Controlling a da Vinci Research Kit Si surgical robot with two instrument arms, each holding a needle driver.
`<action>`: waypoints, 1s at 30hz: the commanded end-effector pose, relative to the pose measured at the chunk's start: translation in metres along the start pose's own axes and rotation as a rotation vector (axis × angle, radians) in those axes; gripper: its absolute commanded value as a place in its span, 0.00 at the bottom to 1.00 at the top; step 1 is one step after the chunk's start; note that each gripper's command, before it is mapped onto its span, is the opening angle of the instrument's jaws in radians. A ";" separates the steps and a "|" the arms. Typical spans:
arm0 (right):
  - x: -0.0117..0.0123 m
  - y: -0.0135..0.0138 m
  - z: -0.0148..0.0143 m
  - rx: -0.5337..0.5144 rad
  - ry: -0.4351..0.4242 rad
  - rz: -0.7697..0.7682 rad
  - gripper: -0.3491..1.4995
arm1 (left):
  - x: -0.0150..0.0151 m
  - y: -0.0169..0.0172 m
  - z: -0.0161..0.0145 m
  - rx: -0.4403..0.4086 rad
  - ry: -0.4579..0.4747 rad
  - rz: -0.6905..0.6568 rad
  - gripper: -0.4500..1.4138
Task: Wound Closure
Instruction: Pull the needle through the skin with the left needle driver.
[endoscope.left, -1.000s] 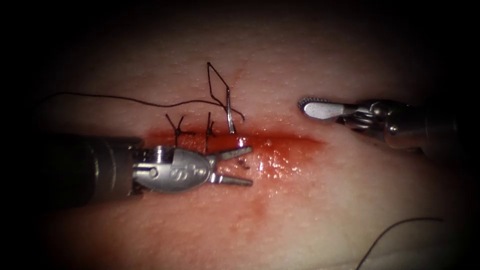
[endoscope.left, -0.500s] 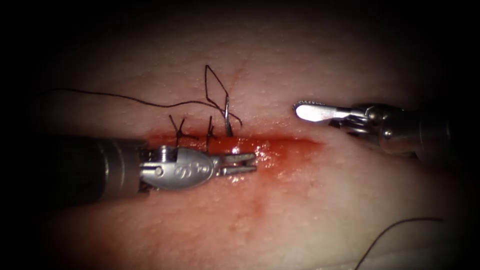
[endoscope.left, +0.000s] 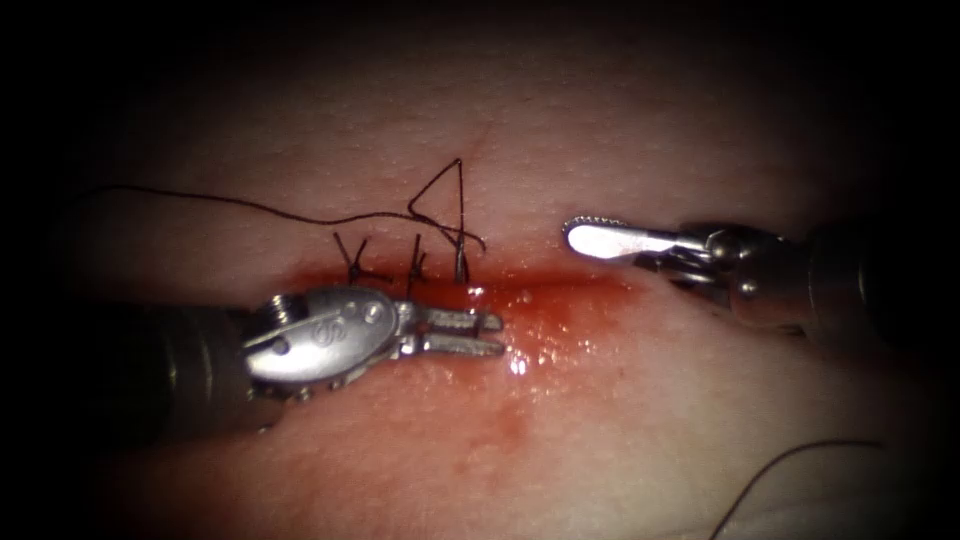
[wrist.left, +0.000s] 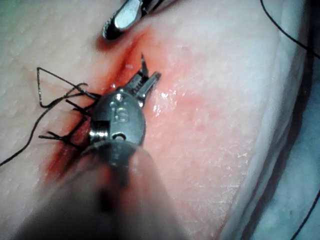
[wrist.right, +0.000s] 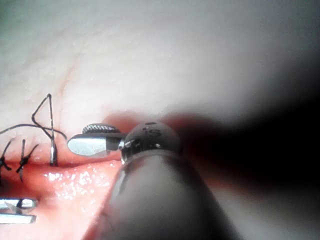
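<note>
1. Two knots (endoscope.left: 355, 262) sit on the cut (endoscope.left: 560, 290) in our endoscope view. Right of them the needle (endoscope.left: 461, 262) stands in its upper edge, sunk deeper than a second ago, thread (endoscope.left: 437, 195) looped above. Left tool (endoscope.left: 493, 334) has narrowed to a small gap and has the needle's tip between its jaws. Right tool (endoscope.left: 582, 237) has crept closer, empty, and looks pressed together.
2. Left wrist view: our left tool (wrist.left: 150, 82) lies on the wet tissue (wrist.left: 210, 150), nearly closed.
3. Right wrist view: right tool (wrist.right: 87, 142) just beside the needle (wrist.right: 52, 152), not touching.
</note>
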 end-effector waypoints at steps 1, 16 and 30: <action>-0.0005 0.0005 0.0007 0.004 -0.007 0.000 0.23 | -0.0001 -0.0002 0.0005 -0.012 0.009 -0.021 0.00; -0.0010 0.0005 0.0011 0.008 -0.029 0.014 0.21 | 0.0050 0.0018 -0.0021 -0.288 0.141 -0.473 0.00; -0.0018 -0.0025 0.0008 0.080 -0.174 -0.456 0.50 | 0.0104 0.0026 -0.0054 -0.220 0.199 -0.157 0.00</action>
